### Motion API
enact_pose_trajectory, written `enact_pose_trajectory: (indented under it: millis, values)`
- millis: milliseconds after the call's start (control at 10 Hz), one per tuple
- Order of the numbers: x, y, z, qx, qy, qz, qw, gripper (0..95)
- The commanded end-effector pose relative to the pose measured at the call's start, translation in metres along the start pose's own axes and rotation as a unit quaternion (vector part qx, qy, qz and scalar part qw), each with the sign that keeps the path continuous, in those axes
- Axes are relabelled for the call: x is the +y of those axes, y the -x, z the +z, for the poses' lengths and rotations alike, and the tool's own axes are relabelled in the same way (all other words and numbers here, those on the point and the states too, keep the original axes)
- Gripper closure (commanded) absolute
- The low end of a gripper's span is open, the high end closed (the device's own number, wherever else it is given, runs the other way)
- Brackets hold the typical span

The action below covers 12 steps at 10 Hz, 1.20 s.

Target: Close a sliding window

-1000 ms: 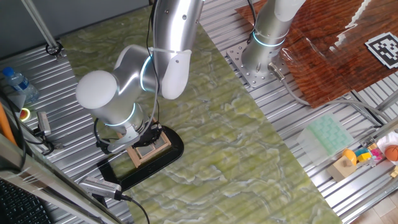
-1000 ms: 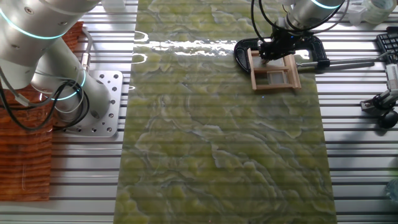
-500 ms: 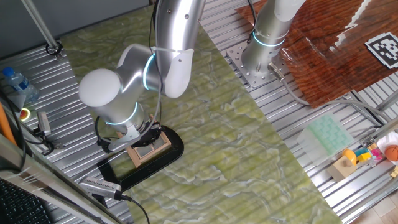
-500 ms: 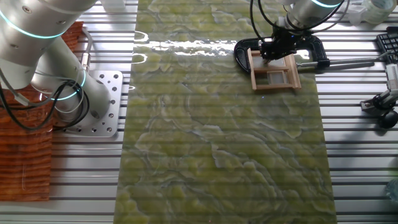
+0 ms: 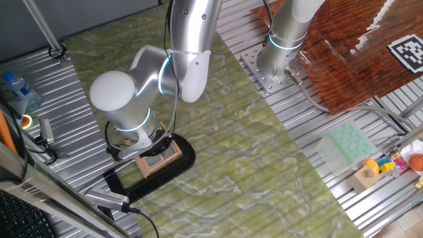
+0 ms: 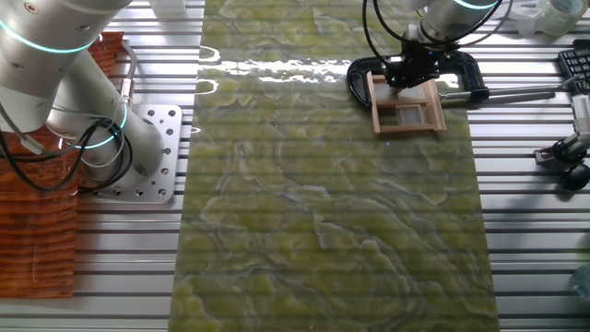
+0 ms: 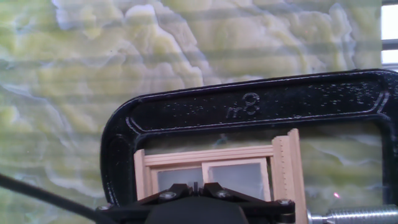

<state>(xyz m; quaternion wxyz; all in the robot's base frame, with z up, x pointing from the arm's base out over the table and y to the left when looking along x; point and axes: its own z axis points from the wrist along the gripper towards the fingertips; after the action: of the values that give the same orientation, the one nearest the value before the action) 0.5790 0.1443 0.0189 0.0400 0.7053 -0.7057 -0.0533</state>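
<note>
The sliding window (image 5: pixel 160 157) is a small light-wood frame with two grey panes, lying on a glossy black C-clamp (image 5: pixel 178 168) near the table's left edge. It also shows in the other fixed view (image 6: pixel 407 106) and in the hand view (image 7: pixel 214 169), where the black clamp (image 7: pixel 249 102) curves round it. My gripper (image 7: pixel 195 185) is right over the window with its fingers pressed together. In the other fixed view the gripper (image 6: pixel 407 74) sits at the window's far edge. The arm hides part of the window in one fixed view.
A metal bar (image 6: pixel 516 92) sticks out from the clamp to the right. A second robot base (image 5: pixel 281 49), a green tray (image 5: pixel 349 144), a tan wooden block (image 5: pixel 365 177) and a water bottle (image 5: pixel 16 86) stand off the green mat (image 5: pixel 231 132).
The arm's elbow has swung slightly to the right in one fixed view. The gripper stays at the window; the panes show no clear shift.
</note>
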Motion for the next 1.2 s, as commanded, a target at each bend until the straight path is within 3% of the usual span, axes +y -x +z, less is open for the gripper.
enact_pose_trajectory:
  millis: [100, 900, 1200]
  values:
    - [-0.0012, 0.0012, -0.0007, -0.002, -0.003, 0.002, 1.0, 95.0]
    - [-0.0018, 0.002, -0.0015, 0.001, -0.009, 0.009, 0.9999, 95.0]
    - [-0.0019, 0.0023, -0.0017, 0.003, -0.028, 0.01, 0.9996, 95.0]
